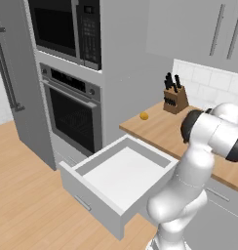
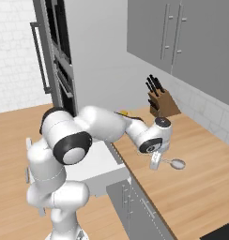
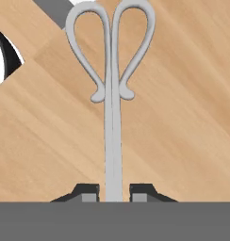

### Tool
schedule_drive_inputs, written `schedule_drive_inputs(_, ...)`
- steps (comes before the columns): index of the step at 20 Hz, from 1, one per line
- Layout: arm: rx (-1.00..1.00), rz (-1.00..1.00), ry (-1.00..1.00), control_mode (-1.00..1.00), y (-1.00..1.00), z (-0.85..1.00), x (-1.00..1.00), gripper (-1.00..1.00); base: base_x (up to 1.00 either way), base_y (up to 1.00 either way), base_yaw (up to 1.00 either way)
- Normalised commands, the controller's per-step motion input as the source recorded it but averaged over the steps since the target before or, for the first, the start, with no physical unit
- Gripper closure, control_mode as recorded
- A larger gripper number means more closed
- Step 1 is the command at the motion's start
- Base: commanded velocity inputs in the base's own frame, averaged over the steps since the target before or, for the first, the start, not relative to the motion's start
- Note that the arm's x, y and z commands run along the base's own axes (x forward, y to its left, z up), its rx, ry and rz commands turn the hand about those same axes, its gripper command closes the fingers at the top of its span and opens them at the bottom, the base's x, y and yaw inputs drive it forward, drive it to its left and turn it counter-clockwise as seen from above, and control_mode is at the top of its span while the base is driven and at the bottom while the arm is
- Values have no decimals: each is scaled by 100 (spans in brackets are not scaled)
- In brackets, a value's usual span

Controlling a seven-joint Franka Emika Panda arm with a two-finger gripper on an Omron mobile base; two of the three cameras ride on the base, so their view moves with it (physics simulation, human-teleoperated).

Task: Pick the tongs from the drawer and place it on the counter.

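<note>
Left base view: tan counter (image 1: 162, 128), open drawer (image 1: 122, 172).

My arm reaches forward and to the right, elbow bent, wrist pointing down. My gripper (image 3: 114, 192) has its fingers (image 3: 91, 193) drawn close, pinching the tongs' (image 3: 112, 94) shaft between them.

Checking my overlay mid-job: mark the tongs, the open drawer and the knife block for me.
tongs (image 3: 113, 141), hand view, on the shaft below the loop handles.
drawer (image 1: 122, 175), left base view, on its bare white floor.
knife block (image 2: 164, 103), right base view, on its wooden side.
</note>
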Motion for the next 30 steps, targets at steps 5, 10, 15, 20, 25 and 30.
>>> schedule_drive_inputs(5,5,0,0,-100,-3,-71,12,100,0,0,0)
schedule_drive_inputs(10,3,0,0,-100,0,-51,4,-100,0,0,0)
schedule_drive_inputs(15,-2,0,-15,-100,0,27,-30,-100,0,0,0)
schedule_drive_inputs(20,-2,1,-32,-100,61,83,-65,-100,0,0,0)
schedule_drive_inputs(25,0,10,-27,-100,100,82,-36,-100,0,0,0)
schedule_drive_inputs(30,-2,17,-11,-100,100,72,-9,-100,0,0,0)
